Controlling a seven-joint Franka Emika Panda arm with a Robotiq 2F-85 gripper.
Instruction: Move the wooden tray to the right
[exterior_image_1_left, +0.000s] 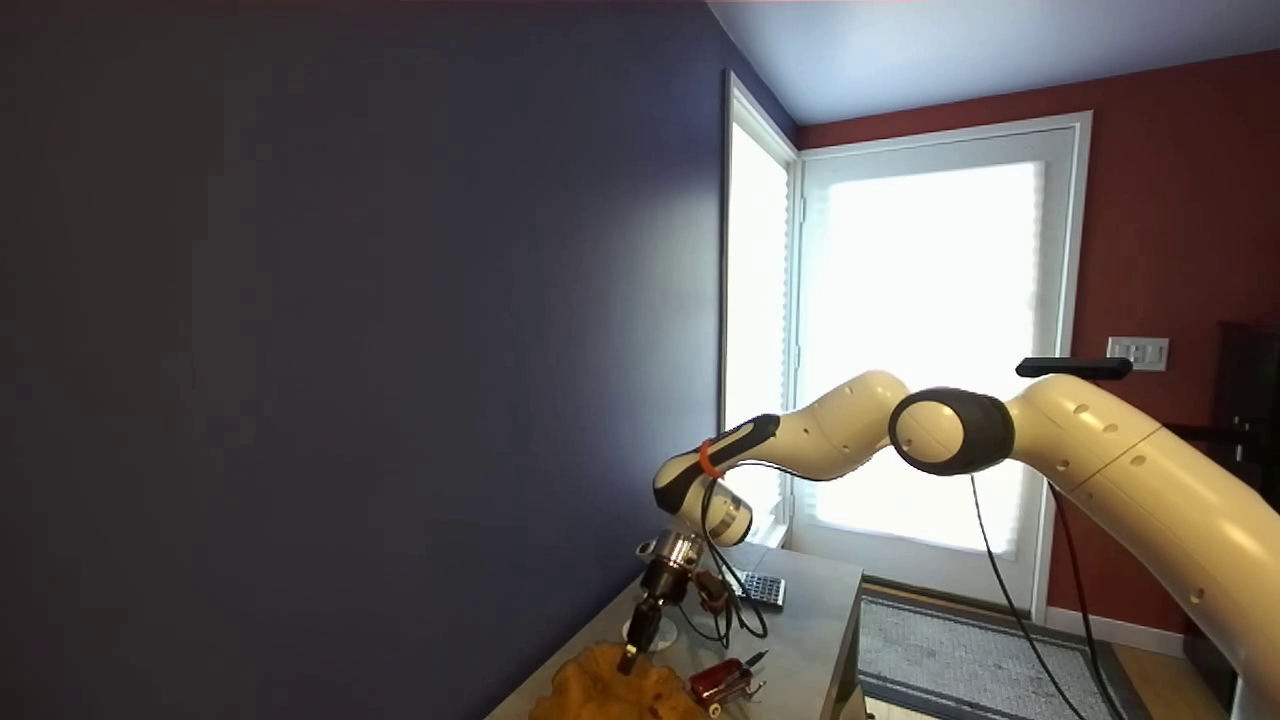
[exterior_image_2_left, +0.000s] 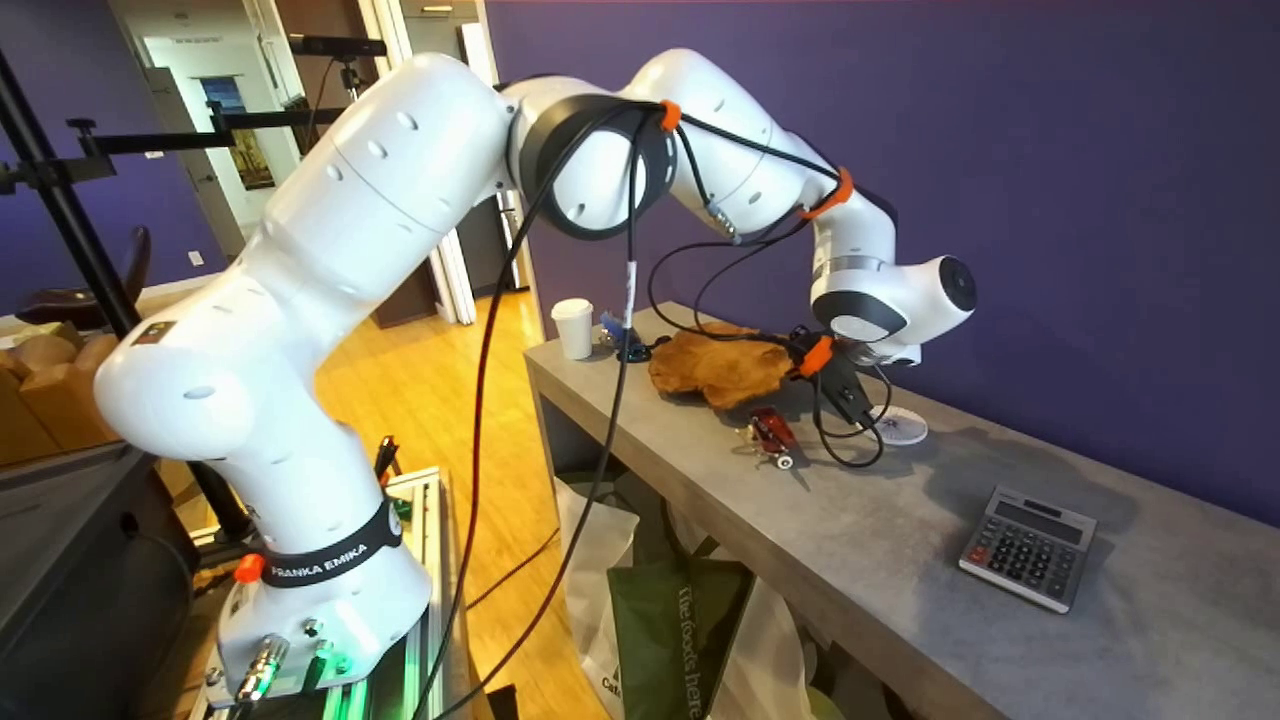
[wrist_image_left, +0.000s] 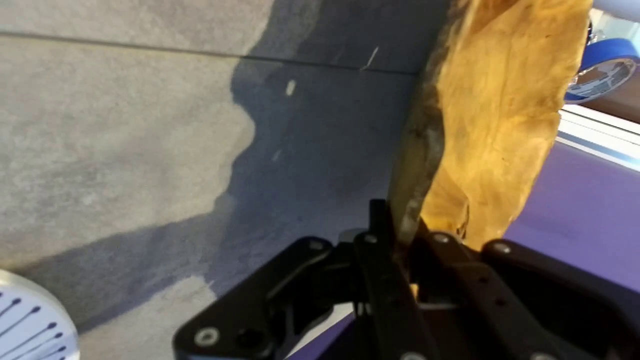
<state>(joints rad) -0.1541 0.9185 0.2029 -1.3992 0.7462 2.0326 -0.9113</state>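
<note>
"What's the end effector (wrist_image_left: 402, 227) doing?"

"It's pinching the tray (wrist_image_left: 500, 115) by its rim (wrist_image_left: 425, 165), from 2 sides. The tray is showing between the cup (exterior_image_2_left: 573, 328) and the disc (exterior_image_2_left: 902, 426); I'm not making out whether it's touching the surface (exterior_image_2_left: 880, 530)."

"And what's this step needing?"

"I'm thinking a firm, slow move: holding just 1 edge is risking a sagging far side, and the red thing (exterior_image_2_left: 772, 430) is lying near, so it's needing room."
</note>
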